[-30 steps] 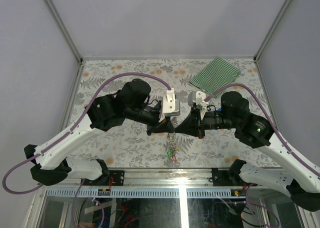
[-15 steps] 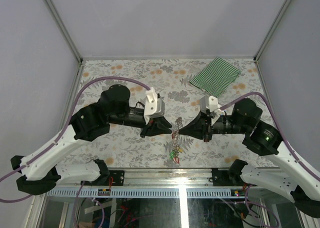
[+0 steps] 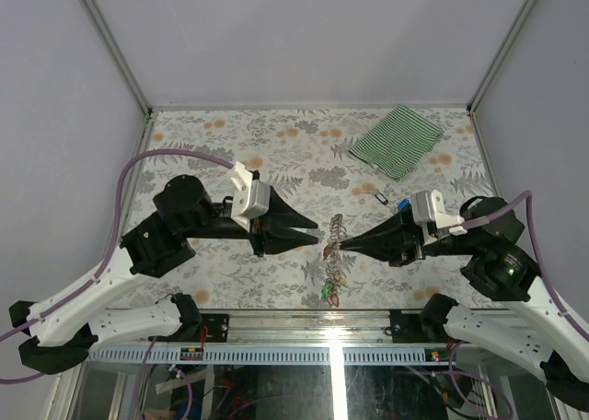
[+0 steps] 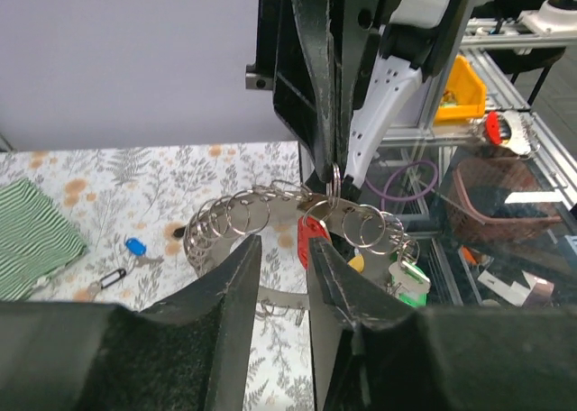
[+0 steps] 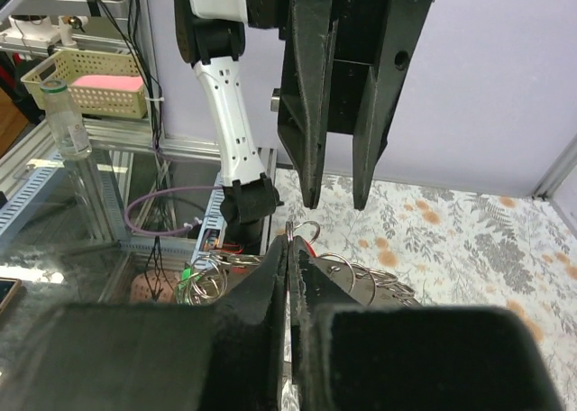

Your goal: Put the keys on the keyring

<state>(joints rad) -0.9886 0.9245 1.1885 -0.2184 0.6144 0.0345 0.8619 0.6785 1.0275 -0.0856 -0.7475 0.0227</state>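
**Left gripper** (image 3: 321, 239): partly open and empty. Its fingers were parted a little with nothing between them, and the tips were aimed at the keyring (image 4: 236, 220) just ahead. In my judgement it stood clear so that the other arm alone carried the ring.

**Keyring:** it hung between the two grippers over the near middle of the table (image 3: 212, 134). Tagged keys (image 3: 331, 286) dangled below it, red and green tags among them. Whether the lowest keys touched the table could not be settled from these views.

**Right gripper** (image 3: 340, 246): closed tight on one loop of the keyring, evidently to hold the ring lifted and steady.

**Loose keys:** further right, well apart from both grippers, a black-tagged key (image 3: 380, 197) and a blue-tagged key (image 3: 403, 204) lay on the table, not yet on the ring.

**Striped cloth** (image 3: 398, 141): it lay beyond them, toward the far right corner.
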